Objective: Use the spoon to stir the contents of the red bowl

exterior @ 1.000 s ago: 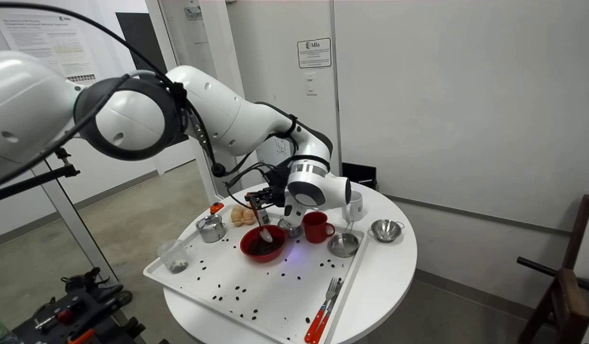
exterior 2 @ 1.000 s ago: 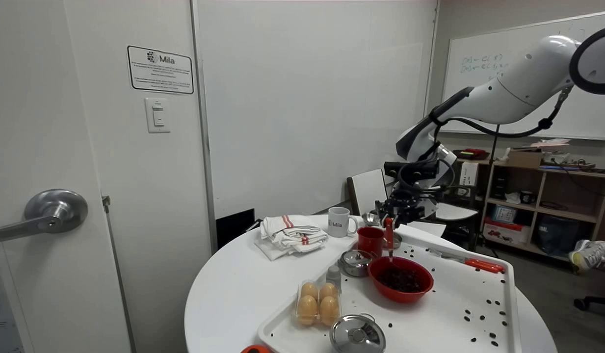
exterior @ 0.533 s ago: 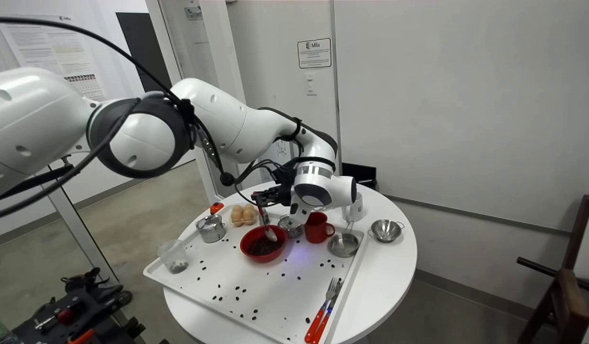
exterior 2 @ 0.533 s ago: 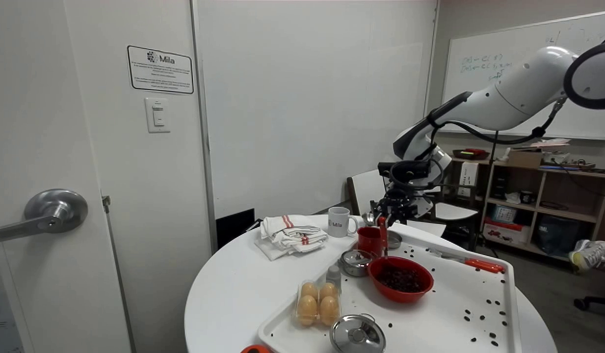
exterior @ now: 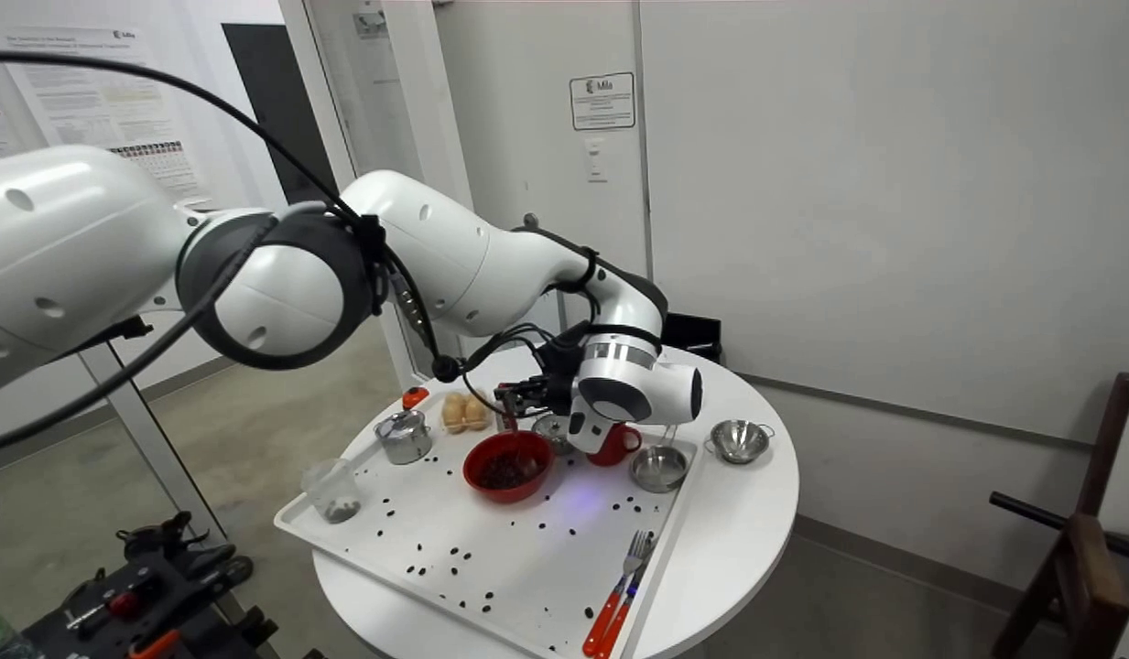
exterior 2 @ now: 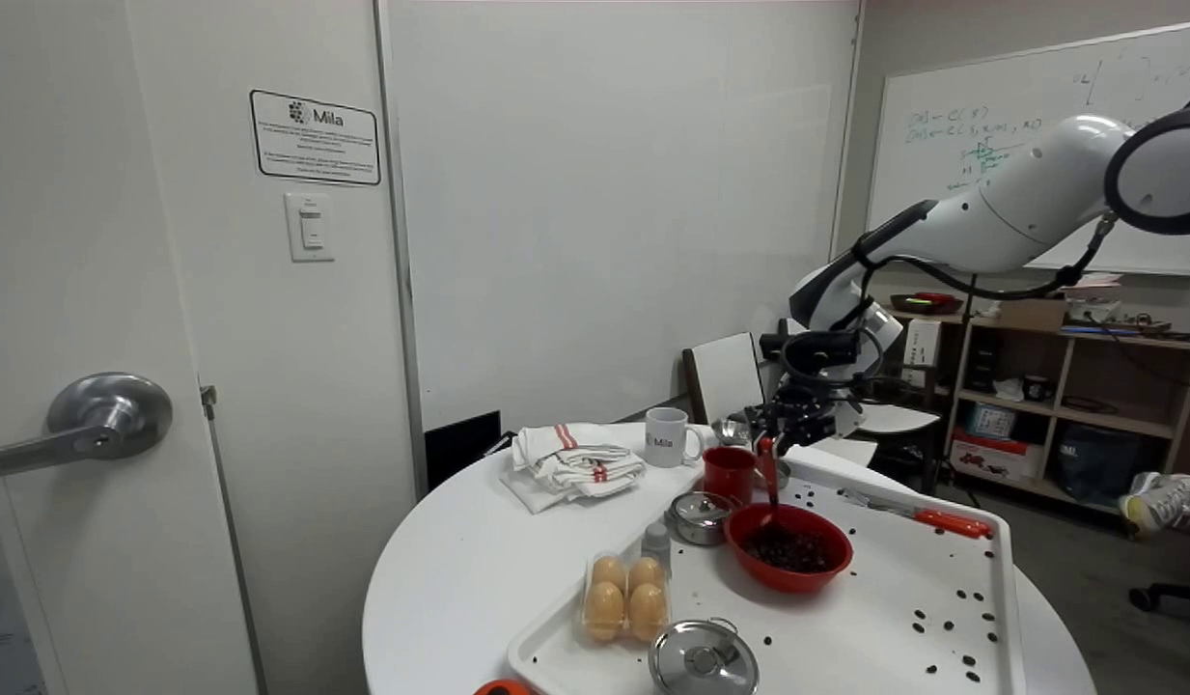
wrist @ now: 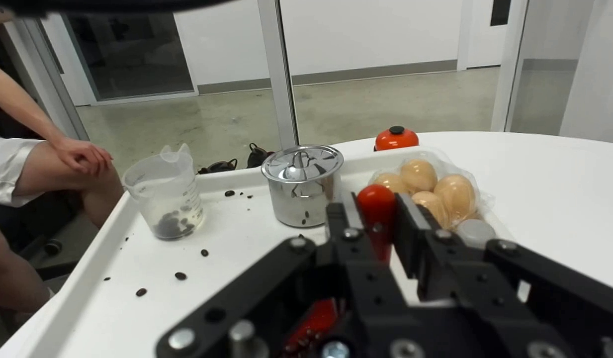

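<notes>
Presently, in an exterior view, the spoon (exterior 2: pixel 770 480) slants into the red bowl (exterior 2: pixel 788 580) at 11 o'clock; in an exterior view, the gripper (exterior: pixel 509 400) sits at the bowl's 12 o'clock; in the wrist view, its fingers (wrist: pixel 339 226) pinch the red handle (wrist: pixel 377 205), eggs (wrist: pixel 419 175) at 2 o'clock

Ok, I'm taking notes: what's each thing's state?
Bowl: upright, beans inside
Spoon: held, head in bowl
End effector: shut on spoon
Jug: upright, beans inside
Loose beans: scattered
Tall pot: lidded
Low pot: seemingly lidded
Mug: upright
Red cup: upright
Towels: folded
Eggs: packed
Fork: lying
Knife: lying
Colander: upright
</notes>
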You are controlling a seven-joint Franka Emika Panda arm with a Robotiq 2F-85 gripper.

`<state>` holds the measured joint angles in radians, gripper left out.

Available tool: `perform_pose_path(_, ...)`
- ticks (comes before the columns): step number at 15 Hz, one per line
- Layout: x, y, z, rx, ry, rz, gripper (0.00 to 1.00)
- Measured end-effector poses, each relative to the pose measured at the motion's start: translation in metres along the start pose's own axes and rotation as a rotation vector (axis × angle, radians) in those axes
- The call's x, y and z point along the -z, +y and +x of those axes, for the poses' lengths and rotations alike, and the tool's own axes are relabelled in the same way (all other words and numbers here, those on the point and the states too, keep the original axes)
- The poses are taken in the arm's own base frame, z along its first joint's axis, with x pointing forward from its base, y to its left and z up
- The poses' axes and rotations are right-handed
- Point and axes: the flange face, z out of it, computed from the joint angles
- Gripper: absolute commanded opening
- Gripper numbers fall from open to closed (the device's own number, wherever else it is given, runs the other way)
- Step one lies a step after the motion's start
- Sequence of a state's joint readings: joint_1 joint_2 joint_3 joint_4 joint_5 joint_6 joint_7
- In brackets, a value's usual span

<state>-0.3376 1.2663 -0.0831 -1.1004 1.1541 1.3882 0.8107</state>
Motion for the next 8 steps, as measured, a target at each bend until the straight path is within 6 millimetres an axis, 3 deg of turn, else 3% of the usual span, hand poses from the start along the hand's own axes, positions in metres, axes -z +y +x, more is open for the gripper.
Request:
perform_pose_path(4, -0.017, 0.009, 0.011, 0.024, 0.0, -0.052, 0.09)
perform_pose_path(8, -0.061, 0.018, 0.017, 0.054, 0.025, -0.181, 0.09)
